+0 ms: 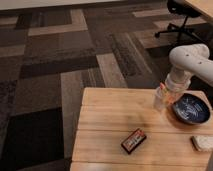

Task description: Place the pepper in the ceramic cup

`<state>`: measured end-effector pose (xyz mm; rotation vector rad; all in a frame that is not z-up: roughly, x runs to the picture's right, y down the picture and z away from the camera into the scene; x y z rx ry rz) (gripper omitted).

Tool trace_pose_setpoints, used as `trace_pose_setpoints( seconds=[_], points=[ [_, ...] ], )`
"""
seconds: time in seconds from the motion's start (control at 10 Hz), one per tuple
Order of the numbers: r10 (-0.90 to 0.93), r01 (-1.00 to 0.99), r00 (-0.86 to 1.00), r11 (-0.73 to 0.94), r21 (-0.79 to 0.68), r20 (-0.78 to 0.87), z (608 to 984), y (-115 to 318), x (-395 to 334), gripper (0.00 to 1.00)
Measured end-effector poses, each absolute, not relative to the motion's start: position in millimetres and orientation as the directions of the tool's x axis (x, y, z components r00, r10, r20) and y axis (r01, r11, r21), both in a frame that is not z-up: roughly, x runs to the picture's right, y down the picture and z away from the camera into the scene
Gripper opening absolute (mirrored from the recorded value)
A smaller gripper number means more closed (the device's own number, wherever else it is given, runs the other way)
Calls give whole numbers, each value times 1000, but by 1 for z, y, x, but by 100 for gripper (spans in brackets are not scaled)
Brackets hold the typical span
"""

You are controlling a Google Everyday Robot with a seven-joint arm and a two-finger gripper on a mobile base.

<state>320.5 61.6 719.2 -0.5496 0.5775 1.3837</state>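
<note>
The small white ceramic cup (158, 103) stands on the wooden table (112, 117) near its far right side, just left of the blue bowl. My gripper (163, 91) hangs from the white arm (190, 59) directly over the cup's mouth. A bit of orange, the pepper (160, 89), shows at the gripper just above the cup's rim. Most of the pepper is hidden by the gripper and the cup.
A wide dark-blue patterned bowl (191, 110) sits right of the cup. A flat black-and-red packet (133, 140) lies near the table's front middle. A pale object (202, 143) lies at the right edge. An office chair (181, 14) stands on the carpet behind.
</note>
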Motion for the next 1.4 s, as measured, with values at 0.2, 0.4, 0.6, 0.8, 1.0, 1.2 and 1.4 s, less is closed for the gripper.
trace_pose_setpoints(
  seconds=[0.2,0.4,0.6,0.8,1.0,1.2,1.4],
  points=[
    [738,-994,95,108,-22,-668,719,62,320,6],
    [738,-994,95,108,-23,-667,719,62,320,5],
    [738,-994,95,108,-22,-668,719,62,321,32],
    [738,-994,95,108,-22,-667,719,62,321,64],
    [739,-994,95,108,-22,-667,719,62,321,80],
    [739,-994,96,109,-22,-667,719,61,321,80],
    [739,-994,96,109,-22,-667,719,61,320,80]
  ],
)
